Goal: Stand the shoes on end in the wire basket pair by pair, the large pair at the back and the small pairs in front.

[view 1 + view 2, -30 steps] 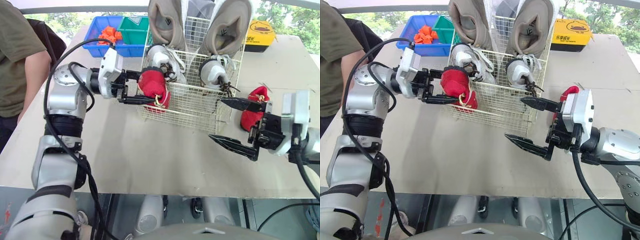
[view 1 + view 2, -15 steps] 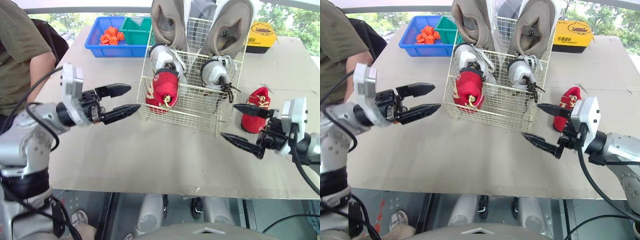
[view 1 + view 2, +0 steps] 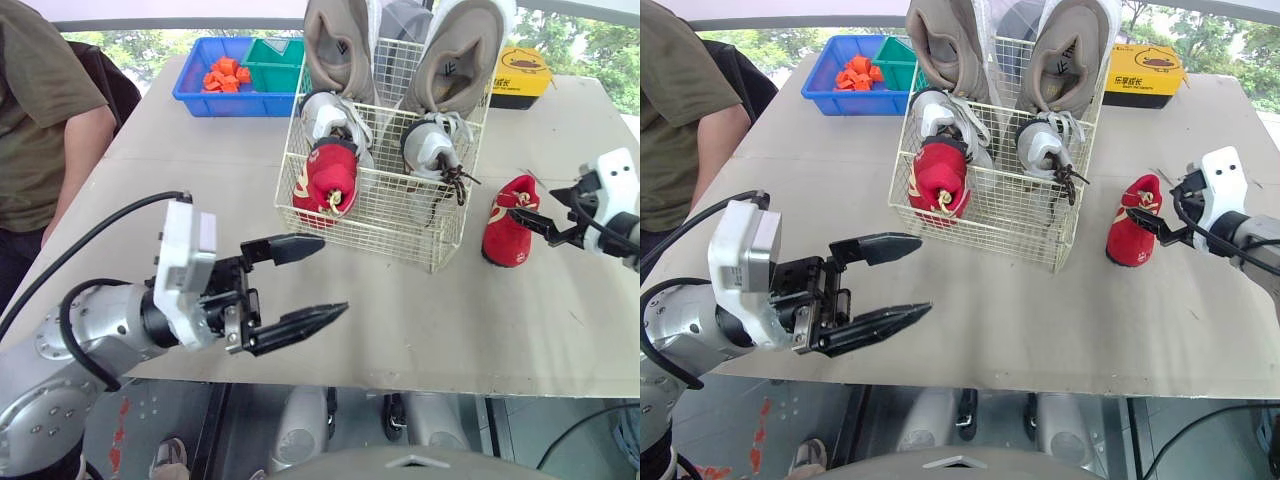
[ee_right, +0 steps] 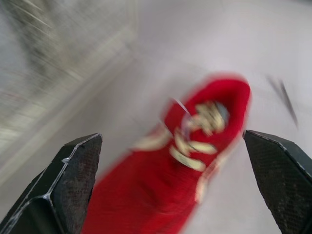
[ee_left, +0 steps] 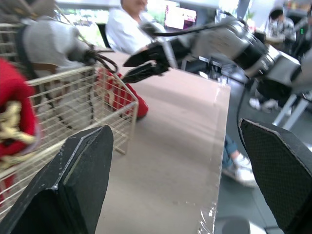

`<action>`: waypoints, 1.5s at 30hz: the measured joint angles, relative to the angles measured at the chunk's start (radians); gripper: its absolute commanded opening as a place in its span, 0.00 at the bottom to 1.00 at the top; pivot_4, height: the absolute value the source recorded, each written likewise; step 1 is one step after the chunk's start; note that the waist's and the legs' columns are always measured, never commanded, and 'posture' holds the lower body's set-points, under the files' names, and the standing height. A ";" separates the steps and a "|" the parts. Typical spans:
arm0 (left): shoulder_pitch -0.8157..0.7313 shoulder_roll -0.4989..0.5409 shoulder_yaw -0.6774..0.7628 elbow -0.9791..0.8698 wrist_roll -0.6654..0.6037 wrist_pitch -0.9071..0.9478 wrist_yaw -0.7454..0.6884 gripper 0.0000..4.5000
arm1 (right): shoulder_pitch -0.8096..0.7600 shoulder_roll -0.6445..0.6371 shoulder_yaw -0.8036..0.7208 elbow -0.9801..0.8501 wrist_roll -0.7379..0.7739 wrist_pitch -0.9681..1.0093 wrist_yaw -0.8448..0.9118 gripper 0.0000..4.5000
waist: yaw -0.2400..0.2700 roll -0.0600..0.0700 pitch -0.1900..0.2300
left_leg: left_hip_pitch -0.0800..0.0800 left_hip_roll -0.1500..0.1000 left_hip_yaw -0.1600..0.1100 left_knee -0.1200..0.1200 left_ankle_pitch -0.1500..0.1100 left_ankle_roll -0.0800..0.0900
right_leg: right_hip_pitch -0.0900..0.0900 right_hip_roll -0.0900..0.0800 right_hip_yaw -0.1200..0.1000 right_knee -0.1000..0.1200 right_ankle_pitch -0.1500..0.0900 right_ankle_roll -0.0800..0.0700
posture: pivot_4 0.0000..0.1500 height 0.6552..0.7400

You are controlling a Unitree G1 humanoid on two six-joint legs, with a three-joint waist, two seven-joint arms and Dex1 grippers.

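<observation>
The tabletop (image 3: 200,190) is a broad, pale grey-beige sheet, matte and plain. Toward the far side, about midway across, a cream wire basket (image 3: 380,215) stands with its base flat on the surface. Just off the basket's right front corner a small red shoe (image 3: 508,228) with gold laces rests on the top, near the wire but apart from it. At the far left sits a blue tray (image 3: 190,95), close behind the basket's left corner. At the far right, behind the basket and well back from the red shoe, lies a flat yellow box (image 3: 520,75) with a black edge.
</observation>
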State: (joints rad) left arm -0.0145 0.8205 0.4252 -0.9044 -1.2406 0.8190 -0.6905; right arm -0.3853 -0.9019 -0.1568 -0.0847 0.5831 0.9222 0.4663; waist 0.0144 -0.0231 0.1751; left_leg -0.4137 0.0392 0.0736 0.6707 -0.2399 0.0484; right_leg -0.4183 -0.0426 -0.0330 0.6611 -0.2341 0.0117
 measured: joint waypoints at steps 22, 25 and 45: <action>-0.109 0.027 -0.165 0.068 -0.009 -0.102 0.051 1.00 | -0.023 0.172 -0.157 0.048 -0.049 0.070 0.041 0.00 | 0.001 0.001 0.000 | -0.001 0.001 0.000 -0.001 0.000 0.000 | 0.000 0.001 0.000 -0.002 0.002 0.005 | 1.00 1.00; -0.138 0.007 -0.194 0.123 -0.008 -0.109 0.023 1.00 | 0.059 0.310 -0.343 -0.219 0.076 0.002 0.002 0.00 | -0.005 0.002 0.000 | -0.001 0.002 0.001 -0.002 0.000 0.000 | -0.001 0.003 0.001 -0.002 0.000 0.008 | 1.00 1.00; -0.012 -0.077 -0.128 0.189 0.091 -0.221 -0.051 1.00 | 0.152 0.637 0.190 -0.393 -0.493 -1.061 -0.172 0.00 | -0.020 0.001 -0.001 | -0.001 0.002 0.002 -0.002 0.002 -0.005 | -0.003 0.002 0.003 -0.002 0.001 0.004 | 1.00 1.00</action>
State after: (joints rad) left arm -0.0260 0.7438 0.2971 -0.7153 -1.1492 0.5983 -0.7418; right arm -0.2332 -0.2646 0.0327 -0.4780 0.0898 -0.1384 0.2947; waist -0.0052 -0.0220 0.1745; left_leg -0.4143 0.0411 0.0754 0.6686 -0.2376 0.0437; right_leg -0.4210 -0.0410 -0.0305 0.6595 -0.2326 0.0160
